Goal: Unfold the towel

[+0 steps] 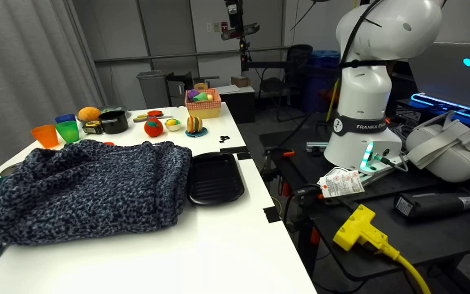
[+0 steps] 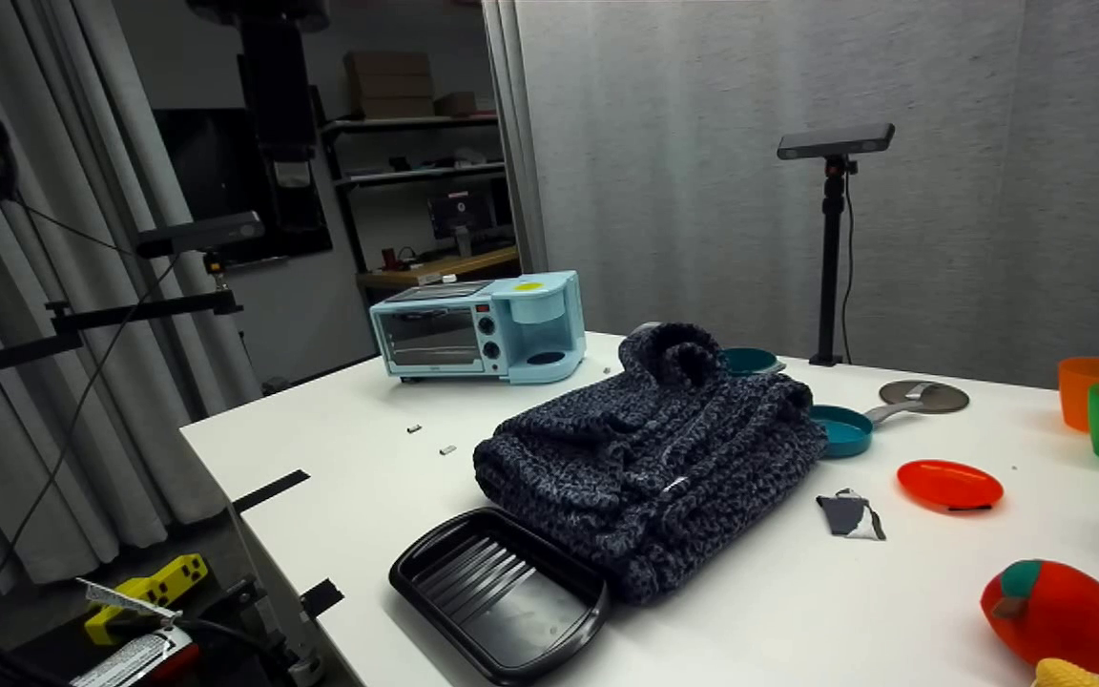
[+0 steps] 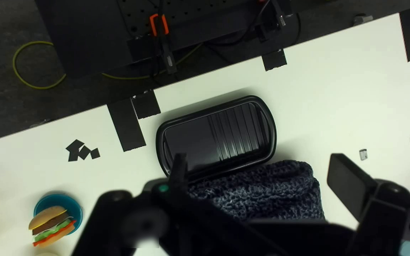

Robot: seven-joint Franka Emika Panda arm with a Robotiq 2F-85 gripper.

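Note:
The towel (image 1: 96, 192), a thick cloth speckled dark navy and grey, lies folded in a bulky heap on the white table. In an exterior view the same towel (image 2: 645, 458) shows stacked layers along one side and a curled-up fold on top. Part of the towel (image 3: 262, 195) appears low in the wrist view; the gripper's own body covers the rest there. My gripper (image 3: 258, 157) stands wide open above the table, its fingers far apart with nothing held between them. It looks down over the towel's edge and the tray, apart from both.
Against the towel's side rests a black ribbed tray (image 2: 502, 592). Teal pans (image 2: 840, 429) sit close behind the towel. A light-blue toaster oven (image 2: 478, 329) stands farther back. Cups (image 1: 67, 130), a black pot (image 1: 114, 121), toy food (image 1: 153, 127) and a basket (image 1: 203, 104) occupy another end.

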